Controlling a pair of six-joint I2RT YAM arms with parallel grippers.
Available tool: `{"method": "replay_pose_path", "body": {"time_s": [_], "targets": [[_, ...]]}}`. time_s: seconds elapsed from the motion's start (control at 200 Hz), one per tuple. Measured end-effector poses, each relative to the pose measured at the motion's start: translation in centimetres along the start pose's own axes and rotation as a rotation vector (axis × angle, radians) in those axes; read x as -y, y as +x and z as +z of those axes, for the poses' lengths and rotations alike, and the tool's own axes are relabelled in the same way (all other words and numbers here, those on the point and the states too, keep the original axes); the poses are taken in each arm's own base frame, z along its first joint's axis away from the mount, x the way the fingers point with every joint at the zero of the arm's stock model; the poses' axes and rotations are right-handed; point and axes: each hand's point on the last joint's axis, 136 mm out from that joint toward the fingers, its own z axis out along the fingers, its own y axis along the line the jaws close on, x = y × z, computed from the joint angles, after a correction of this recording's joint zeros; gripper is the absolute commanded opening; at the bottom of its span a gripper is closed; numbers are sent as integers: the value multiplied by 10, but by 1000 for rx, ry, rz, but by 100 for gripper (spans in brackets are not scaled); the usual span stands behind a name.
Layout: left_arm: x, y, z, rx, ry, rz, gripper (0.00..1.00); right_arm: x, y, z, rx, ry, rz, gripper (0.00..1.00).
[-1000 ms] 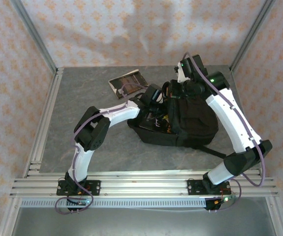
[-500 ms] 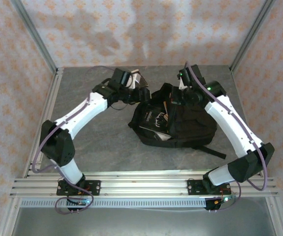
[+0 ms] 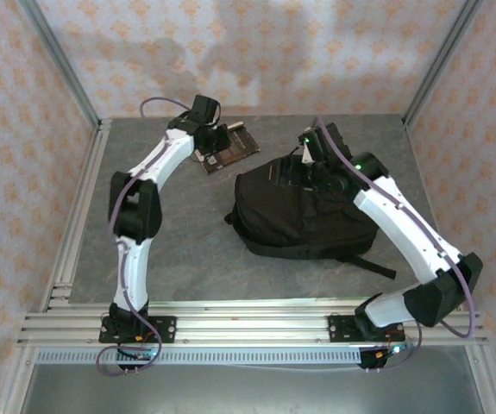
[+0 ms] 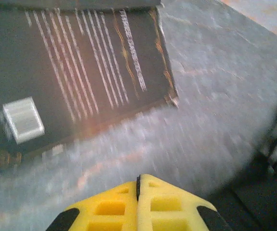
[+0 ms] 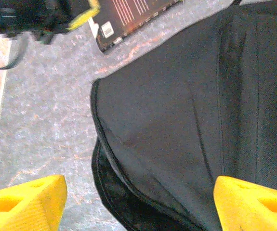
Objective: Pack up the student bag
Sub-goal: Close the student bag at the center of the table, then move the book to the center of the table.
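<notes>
The student bag (image 3: 312,216) lay flat on the grey table (image 3: 170,250), and all places here are given from this bag. It was black and soft, and one strap (image 3: 375,264) ran out from its near right corner toward the arm bases. In the right wrist view the bag (image 5: 186,110) showed a smooth dark panel with a curved seam along its left edge. The right gripper (image 3: 304,175) was above the far part of the bag. Its yellow fingers (image 5: 27,202) stood wide apart, one on each side of the panel, and nothing was between them except the fabric below. A book (image 3: 230,147) with a dark cover and thin light lines lay beyond the bag and to its left, with a strip of bare table between the two. The left gripper (image 3: 216,142) was also beyond the bag on the left, at the book. In the left wrist view the left gripper (image 4: 138,179) had its two yellow fingers pressed together with nothing held, and it pointed at bare table just beside the book (image 4: 71,72).
</notes>
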Motion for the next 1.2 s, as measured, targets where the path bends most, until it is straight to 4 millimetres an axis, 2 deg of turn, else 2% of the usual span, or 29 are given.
{"method": "replay_pose_path", "body": {"time_s": [0.13,0.255,0.3,0.46,0.585,0.761,0.901,1.011,1.091,1.196], "targets": [[-14,-16,53,26,-86,-8,7,3,5,-11,25,-8,15,76],[-42,-8,90,4,-181,-47,7,14,21,-9,0,10,35,74],[-53,-2,97,-11,-211,-69,7,19,27,-6,-14,20,39,73],[-71,-1,90,-16,-265,-134,7,27,38,-5,-36,36,45,72],[-90,9,73,-31,-312,-176,7,27,38,-5,-34,38,41,72],[-129,48,32,-75,-407,-223,6,25,39,-3,-45,25,26,69],[-153,87,-1,-98,-434,-276,3,19,41,7,-79,1,26,64],[-172,126,-29,-119,-444,-324,2,8,46,13,-110,-45,17,62],[-184,153,-50,-132,-452,-354,2,-6,55,17,-145,-86,-5,61],[-195,185,-71,-141,-426,-402,3,-25,76,32,-218,-112,-61,58]]}}
